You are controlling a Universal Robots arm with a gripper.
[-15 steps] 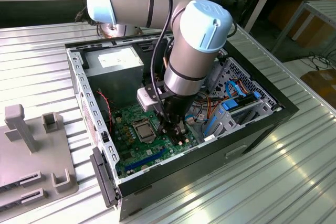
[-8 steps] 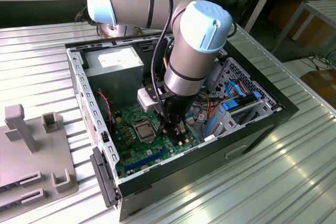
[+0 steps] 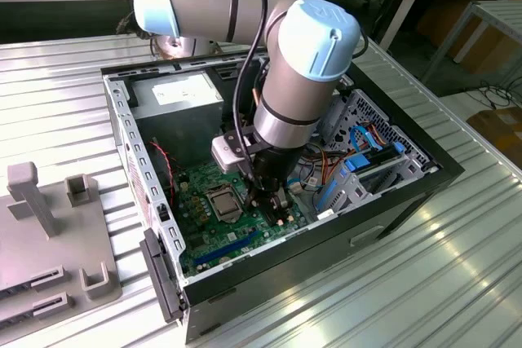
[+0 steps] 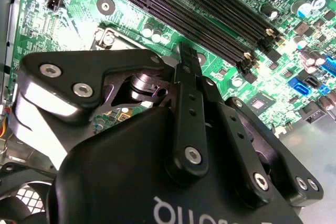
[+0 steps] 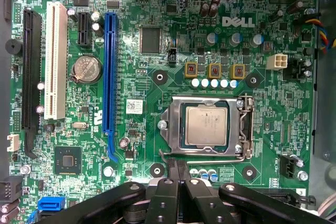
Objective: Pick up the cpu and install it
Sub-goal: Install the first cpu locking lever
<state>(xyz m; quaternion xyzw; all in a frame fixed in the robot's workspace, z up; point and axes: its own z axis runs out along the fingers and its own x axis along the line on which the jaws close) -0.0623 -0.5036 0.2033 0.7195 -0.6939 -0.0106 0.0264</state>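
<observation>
The cpu (image 5: pixel 206 125), a flat silvery square, lies inside the metal socket frame (image 5: pixel 244 129) on the green motherboard (image 5: pixel 157 56). In the exterior view the cpu (image 3: pixel 224 202) sits in the middle of the board inside the open computer case (image 3: pixel 391 201). My gripper (image 5: pixel 177 167) hovers just beside the socket, at the edge where the thin lever (image 5: pixel 169 156) runs. Its two black fingers (image 4: pixel 187 59) are pressed together with nothing between them. In the exterior view the gripper (image 3: pixel 273 204) hangs low over the board, on the exterior view's right of the socket.
Black memory slots (image 4: pixel 210 9) run near the gripper. Blue and white expansion slots (image 5: pixel 109 66) lie beyond the socket. A drive cage with blue cables (image 3: pixel 367 165) fills the case on the exterior view's right. A grey fixture (image 3: pixel 49 234) stands on the ribbed table.
</observation>
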